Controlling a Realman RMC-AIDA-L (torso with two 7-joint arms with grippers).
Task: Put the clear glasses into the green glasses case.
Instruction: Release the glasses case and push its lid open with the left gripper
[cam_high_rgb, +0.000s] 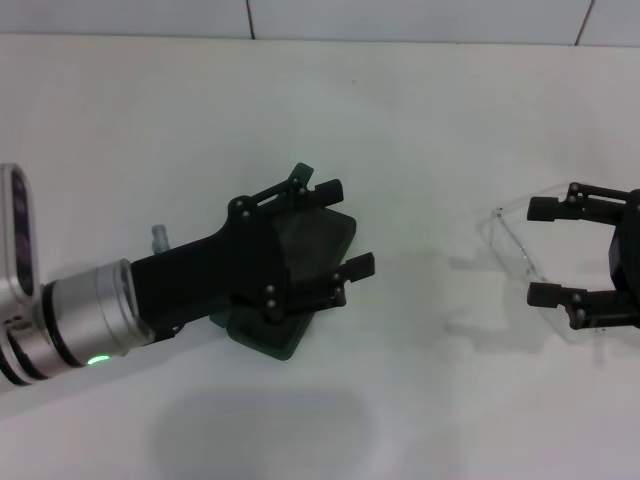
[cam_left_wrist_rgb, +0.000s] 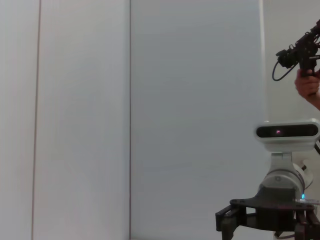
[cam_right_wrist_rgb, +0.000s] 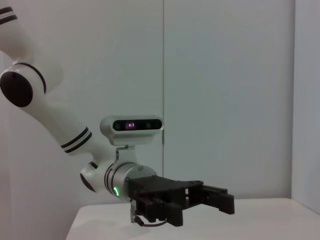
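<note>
On the white table (cam_high_rgb: 150, 150), right gripper (cam_high_rgb: 548, 250) spreads above light, slippery clear glasses (cam_high_rgb: 515, 245); grip the bridge. Left gripper (cam_high_rgb: 345, 228) gapes over green glasses case (cam_high_rgb: 315, 235).

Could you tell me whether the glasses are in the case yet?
No, still out. The glasses lie on the table below the right hand's open fingers, well apart from the case under the left hand.

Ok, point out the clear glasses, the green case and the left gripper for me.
clear glasses (cam_high_rgb: 518, 243), head view, on the thin clear arm.
green glasses case (cam_high_rgb: 318, 236), head view, on its dark top between the fingers.
left gripper (cam_high_rgb: 352, 228), head view, midway between fingertips, jaws open.
</note>
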